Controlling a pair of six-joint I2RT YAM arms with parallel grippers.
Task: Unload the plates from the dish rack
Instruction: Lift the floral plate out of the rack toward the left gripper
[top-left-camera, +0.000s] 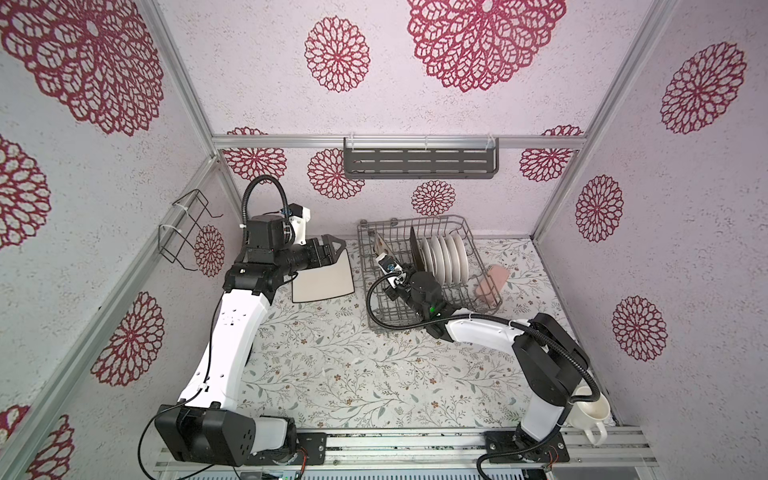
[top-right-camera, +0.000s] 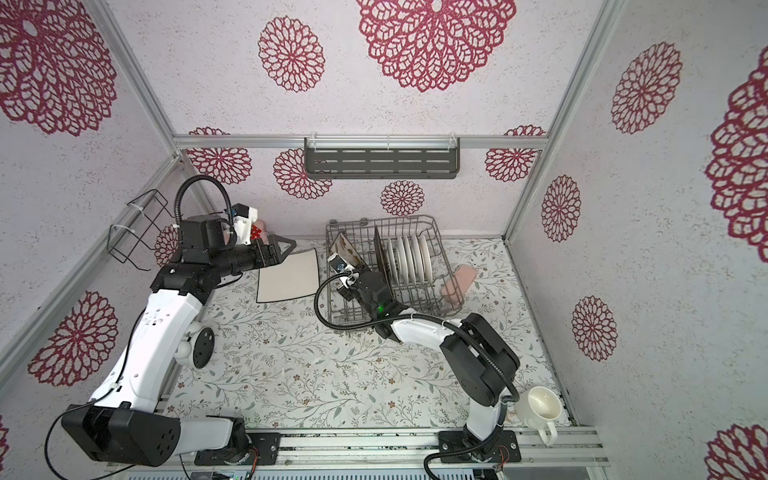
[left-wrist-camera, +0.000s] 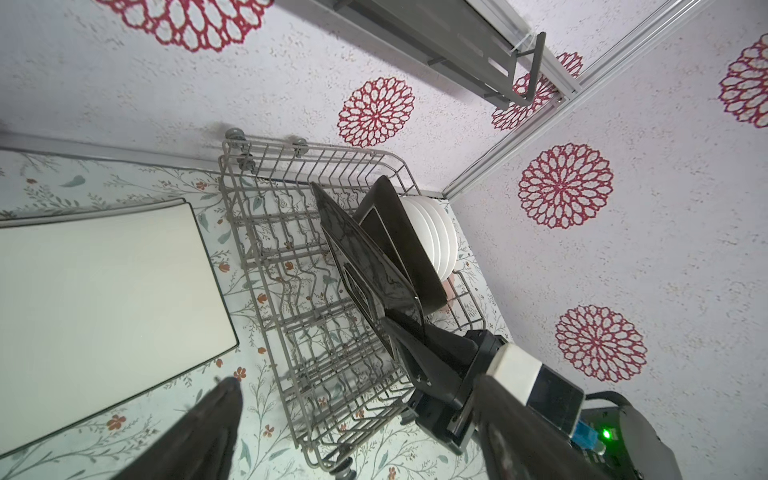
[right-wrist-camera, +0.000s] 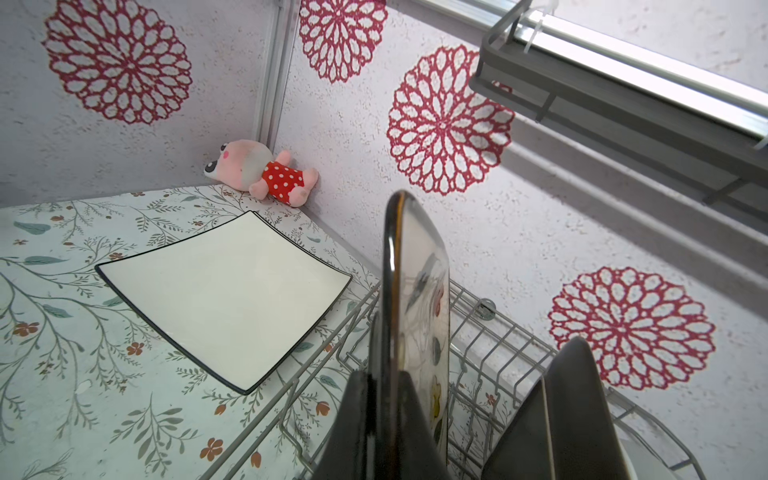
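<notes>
Step in hand: one plate is being taken out of the rack (left-wrist-camera: 291, 291). Right pincer (right-wrist-camera: 384, 382) is clenched on the edge of a printed plate (right-wrist-camera: 424, 291), which is held edge-up and tilted. In both top views this plate is seen inside the rack outline, in its upper left part, near centre of frame. Whether its lower edge is clear of the tines cannot be told.

Left pincer (top-left-camera: 334, 250) is released, jaws wide, nothing held. It is seen left of centre, over the upper edge of a white plate (top-left-camera: 322, 282) laid flat on the counter (top-left-camera: 332, 374), just left of the rack.

Not yet unloaded: a brown plate (top-left-camera: 414, 253) and a row of round plates (top-left-camera: 446, 257), stood upright in the rack's right half.

Next move, as judged: the printed plate is to be raised until tines and side wall are cleared, then carried toward frame left and set down by or on the white plate. Only one edge is gripped, so swing is to be expected. Left pincer should be kept clear of the drop spot, unless a handover is meant.
</notes>
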